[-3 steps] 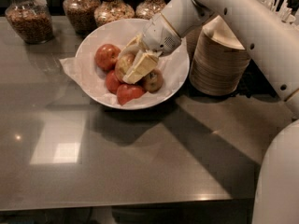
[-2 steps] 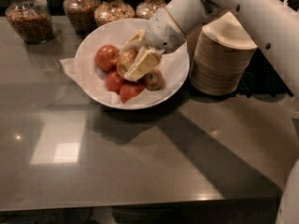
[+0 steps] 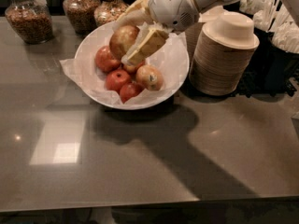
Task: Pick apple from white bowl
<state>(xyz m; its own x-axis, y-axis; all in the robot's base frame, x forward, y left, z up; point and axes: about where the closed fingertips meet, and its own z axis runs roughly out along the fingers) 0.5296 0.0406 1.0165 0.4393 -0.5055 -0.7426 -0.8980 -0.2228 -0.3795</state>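
- Gripper [image 3: 133, 38] clamped around the apple [image 3: 120, 40], holding it just above the white bowl [image 3: 175, 64] in the upper middle of the frame (one finger over the fruit, one against its right side).
- Could slip free on a quick swing: round, smooth skin, and a hold that looks off-centre.
- Would then land on the red apples [image 3: 117, 80] below and bruise.
- Might clip the stacked paper bowls [image 3: 224, 55] at right, close beside the arm.
- Could roll away across the tabletop [image 3: 140, 171] if dropped beyond the rim.
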